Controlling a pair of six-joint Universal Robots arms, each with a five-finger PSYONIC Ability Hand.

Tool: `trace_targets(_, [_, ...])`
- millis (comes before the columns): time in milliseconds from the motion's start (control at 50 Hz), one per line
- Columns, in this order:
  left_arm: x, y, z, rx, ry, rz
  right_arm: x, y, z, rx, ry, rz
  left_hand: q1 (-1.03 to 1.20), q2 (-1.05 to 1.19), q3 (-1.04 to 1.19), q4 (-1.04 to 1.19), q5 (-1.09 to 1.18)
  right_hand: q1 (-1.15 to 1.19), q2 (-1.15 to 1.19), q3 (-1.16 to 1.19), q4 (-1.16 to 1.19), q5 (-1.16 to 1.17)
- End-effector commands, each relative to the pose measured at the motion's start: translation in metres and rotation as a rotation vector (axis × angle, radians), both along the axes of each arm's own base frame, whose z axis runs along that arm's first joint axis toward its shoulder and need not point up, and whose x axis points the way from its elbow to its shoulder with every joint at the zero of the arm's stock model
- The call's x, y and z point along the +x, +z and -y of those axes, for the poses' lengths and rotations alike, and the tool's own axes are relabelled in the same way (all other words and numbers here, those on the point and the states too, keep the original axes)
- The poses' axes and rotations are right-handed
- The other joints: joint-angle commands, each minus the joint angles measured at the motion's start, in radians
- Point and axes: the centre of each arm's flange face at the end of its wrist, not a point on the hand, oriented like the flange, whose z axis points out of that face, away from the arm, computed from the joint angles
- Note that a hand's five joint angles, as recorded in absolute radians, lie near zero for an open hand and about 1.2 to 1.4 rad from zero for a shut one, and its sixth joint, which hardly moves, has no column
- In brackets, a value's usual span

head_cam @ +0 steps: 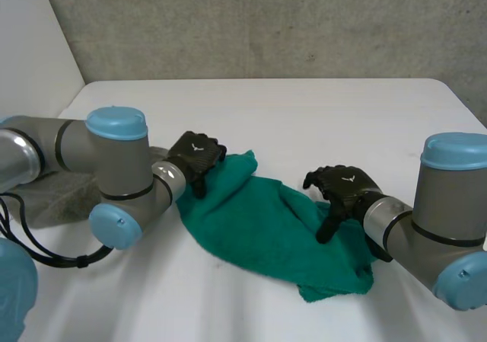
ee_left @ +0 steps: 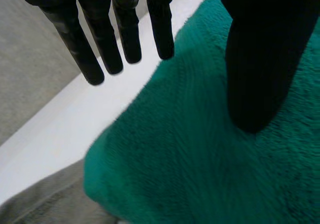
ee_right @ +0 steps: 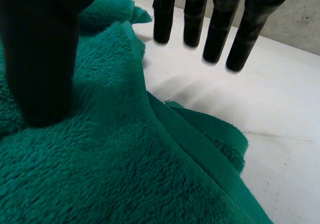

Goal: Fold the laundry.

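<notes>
Likely grasp stage: green towel crumpled on desk. Left hand at towel's left edge, right hand mid-right; both spread, holding nothing. Next: pinch edges, flatten.

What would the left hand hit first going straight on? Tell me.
Probably the table: the left hand points its fingers at bare tabletop beside the towel, while its thumb is over the towel. Depth is unclear.

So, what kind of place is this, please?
Probably a robotics lab or test room, not a home: a bare white table, a raw concrete wall behind it, and two robot arms over a green towel.
</notes>
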Motion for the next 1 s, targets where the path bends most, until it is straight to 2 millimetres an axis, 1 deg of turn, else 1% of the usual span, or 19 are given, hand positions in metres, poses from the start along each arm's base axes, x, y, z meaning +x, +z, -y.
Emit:
trace_targets(20, [-0.006, -0.011, 0.006, -0.006, -0.016, 0.054, 0.01, -0.001, 0.012, -0.009, 0.044, 0.015, 0.851, 0.857, 0.859, 0.862, 0.86, 0.888, 0.828, 0.835, 0.835, 0.844])
trace_targets(60, [-0.008, -0.009, 0.008, -0.025, -0.016, 0.059, 0.011, -0.002, 0.013, 0.001, 0.055, 0.016, 0.924, 0.93, 0.932, 0.934, 0.933, 1.034, 0.975, 0.981, 0.982, 0.991])
trace_targets(160, [-0.016, 0.011, 0.016, -0.104, -0.004, 0.041, 0.018, 0.011, 0.027, -0.01, 0.07, 0.021, 0.924, 0.93, 0.932, 0.934, 0.933, 1.035, 0.975, 0.982, 0.982, 0.991])
trace_targets(240, [-0.026, 0.042, 0.027, -0.204, 0.022, -0.015, 0.025, 0.04, 0.049, -0.097, 0.065, 0.051, 0.924, 0.93, 0.932, 0.934, 0.933, 1.035, 0.975, 0.982, 0.982, 0.991])
trace_targets(260, [-0.03, 0.061, 0.031, -0.258, 0.044, -0.046, 0.028, 0.056, 0.059, -0.152, 0.057, 0.068, 0.924, 0.93, 0.932, 0.934, 0.933, 1.035, 0.975, 0.982, 0.982, 0.991])
trace_targets(300, [-0.034, 0.081, 0.036, -0.314, 0.077, -0.09, 0.03, 0.074, 0.068, -0.212, 0.053, 0.089, 0.924, 0.93, 0.932, 0.934, 0.933, 1.035, 0.975, 0.982, 0.982, 0.991])
trace_targets(320, [-0.035, 0.091, 0.038, -0.34, 0.095, -0.114, 0.031, 0.092, 0.074, -0.272, 0.054, 0.112, 0.924, 0.93, 0.932, 0.934, 0.933, 1.035, 0.975, 0.982, 0.982, 0.991])
trace_targets(340, [-0.037, 0.11, 0.041, -0.385, 0.135, -0.177, 0.031, 0.101, 0.077, -0.3, 0.051, 0.121, 0.924, 0.93, 0.932, 0.934, 0.933, 1.035, 0.975, 0.982, 0.982, 0.991])
trace_targets(380, [-0.038, 0.128, 0.042, -0.421, 0.165, -0.243, 0.029, 0.119, 0.082, -0.352, 0.04, 0.142, 0.924, 0.93, 0.932, 0.934, 0.933, 1.035, 0.975, 0.982, 0.982, 0.991])
trace_targets(400, [-0.037, 0.143, 0.04, -0.437, 0.183, -0.301, 0.027, 0.135, 0.083, -0.39, 0.027, 0.163, 0.924, 0.93, 0.932, 0.934, 0.933, 1.035, 0.975, 0.982, 0.982, 0.991])
trace_targets(480, [-0.03, 0.177, 0.023, -0.432, 0.182, -0.399, 0.025, 0.15, 0.076, -0.41, 0.029, 0.171, 0.924, 0.93, 0.932, 0.934, 0.933, 1.035, 0.975, 0.982, 0.982, 0.991])
trace_targets(620, [-0.015, 0.18, -0.013, -0.381, 0.167, -0.387, 0.018, 0.12, 0.056, -0.257, 0.04, 0.108, 0.924, 0.93, 0.932, 0.934, 0.933, 0.975, 0.915, 0.922, 0.922, 0.931])
trace_targets(640, [-0.011, 0.182, -0.019, -0.382, 0.167, -0.39, 0.014, 0.112, 0.05, -0.197, 0.036, 0.082, 0.924, 0.93, 0.932, 0.934, 0.933, 0.451, 0.392, 0.398, 0.398, 0.408])
trace_targets(660, [-0.008, 0.184, -0.022, -0.383, 0.167, -0.391, 0.011, 0.106, 0.048, -0.16, 0.031, 0.066, 0.924, 0.93, 0.932, 0.934, 0.933, 0.242, 0.183, 0.189, 0.19, 0.199])
trace_targets(720, [-0.001, 0.188, -0.035, -0.386, 0.164, -0.394, 0.001, 0.085, 0.04, -0.015, 0.019, 0.0, 0.924, 0.93, 0.932, 0.934, 0.933, -0.131, -0.191, -0.184, -0.184, -0.175])
trace_targets(740, [0.001, 0.19, -0.038, -0.389, 0.164, -0.396, -0.002, 0.079, 0.038, 0.024, 0.017, -0.011, 0.924, 0.93, 0.932, 0.934, 0.933, -0.185, -0.244, -0.238, -0.238, -0.228])
trace_targets(780, [0.005, 0.194, -0.044, -0.392, 0.159, -0.399, -0.014, 0.063, 0.036, 0.117, -0.008, -0.038, 0.924, 0.93, 0.932, 0.934, 0.933, -0.187, -0.246, -0.24, -0.24, -0.23])
trace_targets(860, [0.013, 0.207, -0.059, -0.407, 0.144, -0.416, -0.024, 0.048, 0.037, 0.15, -0.026, -0.027, 0.924, 0.93, 0.932, 0.934, 0.933, -0.187, -0.246, -0.24, -0.24, -0.23])
trace_targets(1000, [0.02, 0.224, -0.08, -0.433, 0.121, -0.444, -0.026, 0.032, 0.043, 0.126, -0.067, 0.029, 0.924, 0.93, 0.932, 0.934, 0.933, -0.187, -0.246, -0.24, -0.24, -0.23])
